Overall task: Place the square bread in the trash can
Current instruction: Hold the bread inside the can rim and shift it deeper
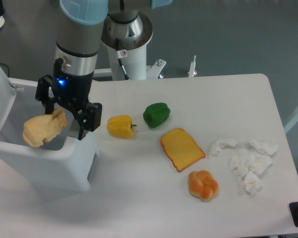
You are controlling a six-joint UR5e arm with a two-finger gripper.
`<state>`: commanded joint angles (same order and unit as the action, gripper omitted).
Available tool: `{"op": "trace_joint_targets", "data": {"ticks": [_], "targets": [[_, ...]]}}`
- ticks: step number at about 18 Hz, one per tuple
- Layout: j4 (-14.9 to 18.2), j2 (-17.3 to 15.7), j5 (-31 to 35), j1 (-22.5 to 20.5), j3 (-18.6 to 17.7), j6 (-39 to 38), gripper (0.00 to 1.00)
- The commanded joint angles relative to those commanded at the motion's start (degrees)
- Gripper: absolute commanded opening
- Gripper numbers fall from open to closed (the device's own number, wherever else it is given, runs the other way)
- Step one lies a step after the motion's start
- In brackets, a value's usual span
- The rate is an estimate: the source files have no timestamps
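We find the claw (59, 119) over the open trash can (49, 166), its fingers open and a pale lumpy piece (43, 129) clinging to them above the bin's opening. We judge that the step in hand concerns this piece, not the task item: the square bread (182, 148) lies flat on the surface (139, 198), well apart from the claw and untouched. The next move, in our judgement, calls for letting the pale piece drop, then carrying the claw across to the bread and gripping its thin edge.

On the surface we also note a yellow pepper (121, 126) just beside the bin, a green pepper (156, 114) near it, a round bun (203, 185) close below the bread, and crumpled paper (246, 161) to the side. Beyond the surface we see grey floor and the arm's white base (126, 34).
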<state>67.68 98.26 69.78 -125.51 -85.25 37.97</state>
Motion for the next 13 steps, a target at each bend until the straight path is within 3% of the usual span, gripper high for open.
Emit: {"op": "trace_joint_targets", "data": {"ticks": [5, 13], "targets": [[0.0, -1.84, 0.09, 2.02, -1.84, 0.17, 1.0], [0.0, -2.37, 0.09, 1.94, -1.84, 0.26, 1.0]]}}
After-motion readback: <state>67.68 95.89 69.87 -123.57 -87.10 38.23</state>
